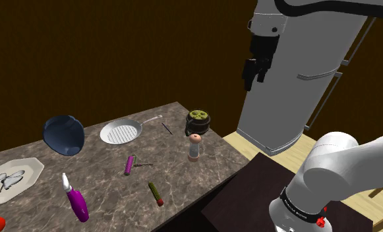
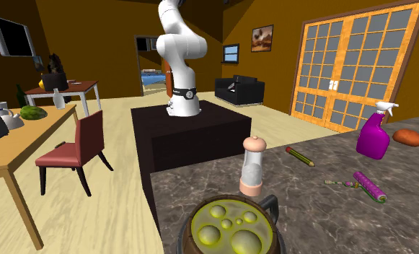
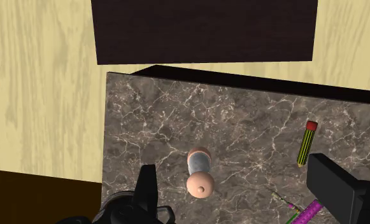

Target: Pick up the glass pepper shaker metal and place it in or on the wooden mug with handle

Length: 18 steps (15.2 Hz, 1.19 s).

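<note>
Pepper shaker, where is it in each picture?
Shoulder view: pepper shaker on the counter, beside the dark mug.
Second exterior view: pepper shaker upright, behind the mug.
Wrist view: pepper shaker seen from above, beneath the open end effector.
Shared landmark: the striped pencil.

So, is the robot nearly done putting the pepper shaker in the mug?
Not yet. Nothing is done: the pepper shaker stands on the counter beside the mug. Right now the open pincer hangs high above it, holding nothing. Left: go down, grab it, lift it, put it in the mug.
</note>
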Motion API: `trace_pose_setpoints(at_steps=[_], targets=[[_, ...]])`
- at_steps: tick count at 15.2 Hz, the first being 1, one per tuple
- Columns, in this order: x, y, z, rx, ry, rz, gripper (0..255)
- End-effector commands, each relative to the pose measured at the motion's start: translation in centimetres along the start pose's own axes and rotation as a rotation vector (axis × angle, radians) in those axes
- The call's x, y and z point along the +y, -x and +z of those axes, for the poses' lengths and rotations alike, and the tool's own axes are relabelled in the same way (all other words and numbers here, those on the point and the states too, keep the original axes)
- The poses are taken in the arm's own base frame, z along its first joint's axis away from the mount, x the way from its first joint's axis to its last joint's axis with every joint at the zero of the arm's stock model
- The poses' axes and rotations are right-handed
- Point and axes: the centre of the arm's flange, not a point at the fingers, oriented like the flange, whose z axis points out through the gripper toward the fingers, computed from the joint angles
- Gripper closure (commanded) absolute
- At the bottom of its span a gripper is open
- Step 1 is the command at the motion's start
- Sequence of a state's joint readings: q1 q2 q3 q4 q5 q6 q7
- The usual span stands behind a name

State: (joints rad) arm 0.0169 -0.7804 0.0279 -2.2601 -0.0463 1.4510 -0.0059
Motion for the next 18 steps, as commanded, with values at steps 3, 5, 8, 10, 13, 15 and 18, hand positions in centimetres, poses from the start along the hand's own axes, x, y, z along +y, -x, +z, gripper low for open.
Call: trace_pose_setpoints(at_steps=[3,5,8,10,13,15,18], targets=[[-0.4,-1.2,2.3,0.006,0.007,0.005,0],[-0.8,-2.4,4.5,0.011,0.015,0.011,0],[-1.4,-4.3,8.0,0.020,0.026,0.019,0],[-1.7,-5.6,10.2,0.025,0.033,0.025,0],[-2.1,-7.5,13.6,0.034,0.044,0.033,0],[-2.4,-8.8,15.8,0.039,0.052,0.038,0],[-2.8,-10.8,19.2,0.048,0.063,0.046,0]])
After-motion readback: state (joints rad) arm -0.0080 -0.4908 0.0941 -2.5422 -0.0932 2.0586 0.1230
